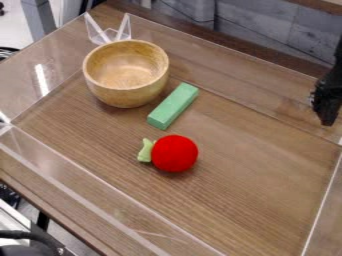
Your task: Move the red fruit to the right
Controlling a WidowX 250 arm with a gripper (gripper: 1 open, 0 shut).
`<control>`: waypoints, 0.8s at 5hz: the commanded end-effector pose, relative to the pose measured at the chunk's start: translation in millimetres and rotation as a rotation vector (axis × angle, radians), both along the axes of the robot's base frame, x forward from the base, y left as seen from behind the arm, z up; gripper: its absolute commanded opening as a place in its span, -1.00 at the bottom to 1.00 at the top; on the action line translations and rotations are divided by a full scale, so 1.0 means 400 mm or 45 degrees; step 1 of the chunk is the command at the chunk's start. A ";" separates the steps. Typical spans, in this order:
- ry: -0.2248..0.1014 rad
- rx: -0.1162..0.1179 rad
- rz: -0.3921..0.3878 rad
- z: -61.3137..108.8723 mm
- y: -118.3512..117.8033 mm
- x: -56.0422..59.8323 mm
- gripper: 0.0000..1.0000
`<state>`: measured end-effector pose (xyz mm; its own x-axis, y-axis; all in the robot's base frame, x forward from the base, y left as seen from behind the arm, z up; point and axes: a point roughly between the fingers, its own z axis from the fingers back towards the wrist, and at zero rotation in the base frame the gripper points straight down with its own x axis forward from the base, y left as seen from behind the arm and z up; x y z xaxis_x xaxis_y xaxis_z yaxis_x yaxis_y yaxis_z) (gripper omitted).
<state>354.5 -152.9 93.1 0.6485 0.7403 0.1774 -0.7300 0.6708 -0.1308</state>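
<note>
The red fruit (174, 153) lies on the wooden tabletop near the middle, its small green leafy cap (144, 151) pointing left. Only a dark sliver of my gripper (327, 108) shows at the right edge of the camera view, well to the right of the fruit and a little farther back. Most of it is cut off by the frame. Nothing is held, and the jaws stand open.
A wooden bowl (126, 73) sits at the back left. A light green rectangular block (174, 104) lies between the bowl and the fruit. Clear plastic walls (54, 165) ring the tabletop.
</note>
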 end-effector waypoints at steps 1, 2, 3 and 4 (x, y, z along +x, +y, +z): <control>-0.097 -0.010 0.044 0.043 -0.011 0.047 1.00; -0.101 0.012 0.010 0.018 0.010 0.048 1.00; -0.110 0.032 -0.024 -0.004 0.035 0.042 1.00; -0.142 0.040 0.005 0.007 0.050 0.044 1.00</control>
<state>366.4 -135.4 66.7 0.6493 0.7199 0.2452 -0.7177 0.6867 -0.1158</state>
